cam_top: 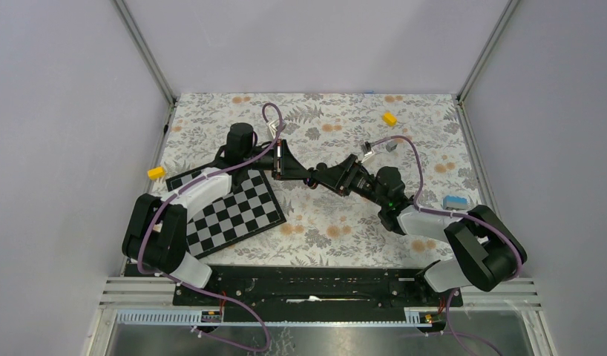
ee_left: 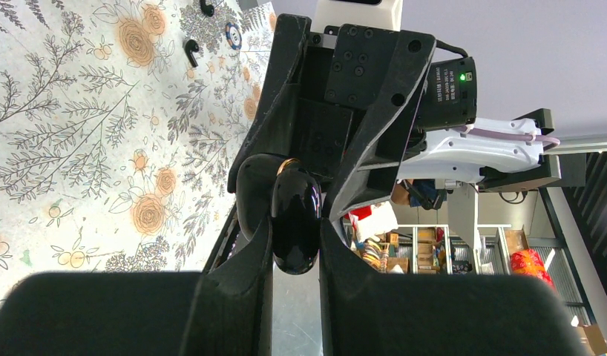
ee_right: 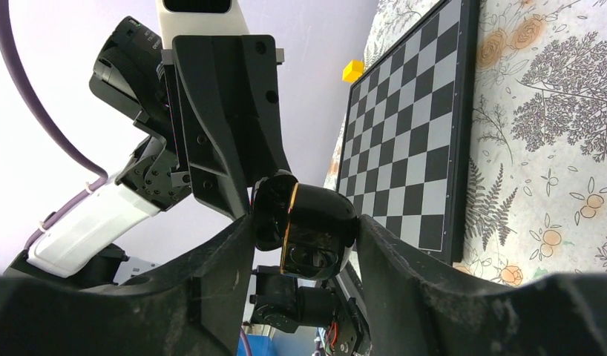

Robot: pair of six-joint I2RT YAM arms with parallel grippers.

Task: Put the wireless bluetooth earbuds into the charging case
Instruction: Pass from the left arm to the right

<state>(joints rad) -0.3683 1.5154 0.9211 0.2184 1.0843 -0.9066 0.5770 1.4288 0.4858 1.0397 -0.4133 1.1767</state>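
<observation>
Looking down from the top camera, both arms reach inward and meet over the middle of the floral desk (cam_top: pixel 338 226). The left end effector (cam_top: pixel 302 175) and the right end effector (cam_top: pixel 324 176) are tip to tip just right of the chessboard (cam_top: pixel 234 211), and what sits between them is too small and dark to make out there. One yellow block (cam_top: pixel 156 172) lies at the left edge, and another yellow block (cam_top: pixel 389 119) lies at the far right. The left wrist camera fills in what the overhead misses: the charging case (ee_left: pixel 294 215), glossy black and held off the desk, is pinched between the left fingers (ee_left: pixel 237 297) at a narrow gap. The right end effector's fingers come in from the opposite side and are closing on it. A thin gold-orange line shows where its two shells join, though whether it is open cannot be told. Only this view shows the wireless bluetooth earbuds (ee_left: pixel 191 50), which lie on the desk well apart from the case, the second bud (ee_left: pixel 205 7) beside a small round blue-and-white token (ee_left: pixel 233 35). The right wrist camera shows the same grip from the other side. The case sits between the half-open right fingers (ee_right: pixel 408 285), with the chessboard and a yellow block beyond.
</observation>
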